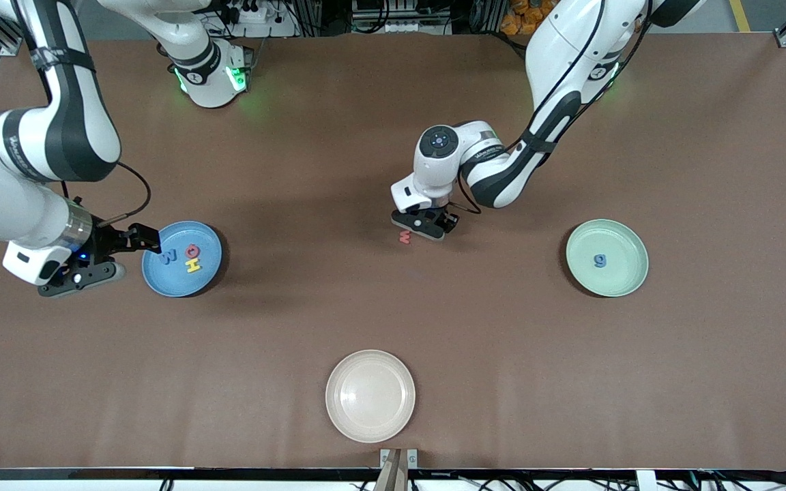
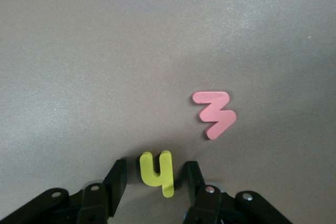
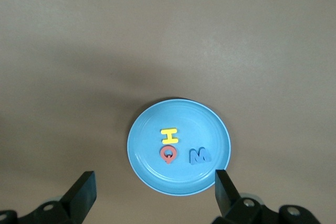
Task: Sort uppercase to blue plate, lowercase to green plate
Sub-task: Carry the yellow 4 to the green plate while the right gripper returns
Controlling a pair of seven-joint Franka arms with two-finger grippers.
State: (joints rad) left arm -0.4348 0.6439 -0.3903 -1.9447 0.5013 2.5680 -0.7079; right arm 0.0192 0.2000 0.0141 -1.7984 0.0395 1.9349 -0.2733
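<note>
Left pincer (image 2: 155, 178) brackets yellow h (image 2: 157, 172); right pincer (image 3: 155, 192) over blue plate (image 3: 220, 137)

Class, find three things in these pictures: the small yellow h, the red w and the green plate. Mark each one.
yellow h (image 2: 157, 172), left wrist view, on its stem, between the fingers.
red w (image 2: 214, 114), left wrist view, on its middle stroke.
green plate (image 1: 621, 239), front view, on bare inner surface above the blue g.
</note>
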